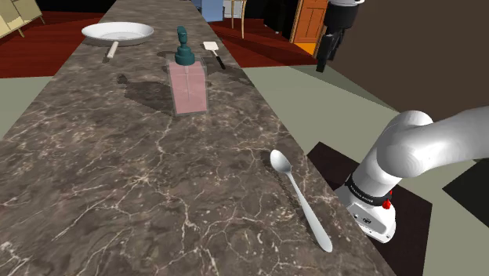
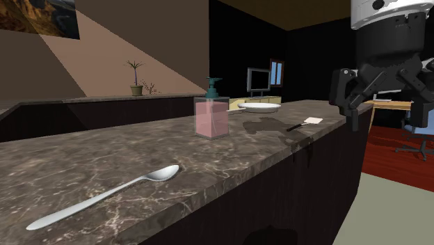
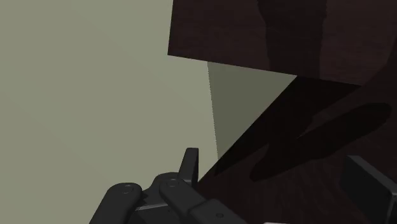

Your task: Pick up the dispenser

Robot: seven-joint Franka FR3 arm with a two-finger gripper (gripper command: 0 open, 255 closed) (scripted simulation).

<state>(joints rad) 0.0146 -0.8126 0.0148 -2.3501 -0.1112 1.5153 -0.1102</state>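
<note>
You are looking along a long, dark, marble-patterned surface. The dispenser stands upright on it, roughly midway along and a little toward the shoulder view's right edge. It has a see-through pink block for a body and a teal pump on top, and nothing is touching it. A silver spoon lies flat at the near end, close to the same edge, well apart from the dispenser. At the far end a white pan rests on the surface. A small spatula with a white blade and a dark handle lies just past the dispenser, toward the shoulder view's right. The white arm rises from the shoulder view's lower right. Its black jaws hang off the side of the surface, out past its edge and above its level. They are well apart from the dispenser, about level with the spatula. The jaws stand wide apart and hold nothing. In the wrist view, a pale grey-green floor and a dark brown panel lie beyond them.
</note>
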